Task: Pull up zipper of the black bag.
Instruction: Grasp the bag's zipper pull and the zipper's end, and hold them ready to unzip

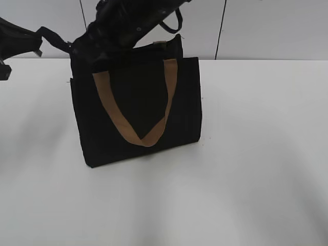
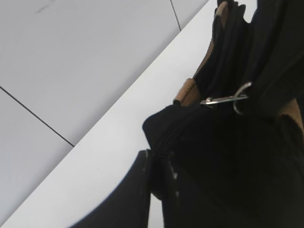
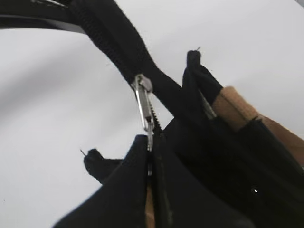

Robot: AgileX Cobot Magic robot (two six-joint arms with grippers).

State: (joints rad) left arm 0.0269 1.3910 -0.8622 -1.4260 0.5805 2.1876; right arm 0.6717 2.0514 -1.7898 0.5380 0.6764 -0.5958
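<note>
The black bag (image 1: 138,113) stands upright on the white table, a tan strap handle (image 1: 136,134) hanging down its front. My left gripper (image 1: 29,40) is shut on the black fabric at the bag's top left end; the left wrist view shows the jaws (image 2: 159,164) pinching that fabric. My right gripper (image 1: 128,33) reaches down over the bag's top. In the right wrist view its jaws (image 3: 151,142) are shut on the silvery pull tab (image 3: 144,104) of the zipper (image 3: 102,28). The tab also shows in the left wrist view (image 2: 221,99).
The white table (image 1: 256,169) spreads in front of and to both sides of the bag. A white panelled wall (image 1: 266,25) rises right behind the table's back edge. The left arm (image 1: 20,38) comes in from the upper left.
</note>
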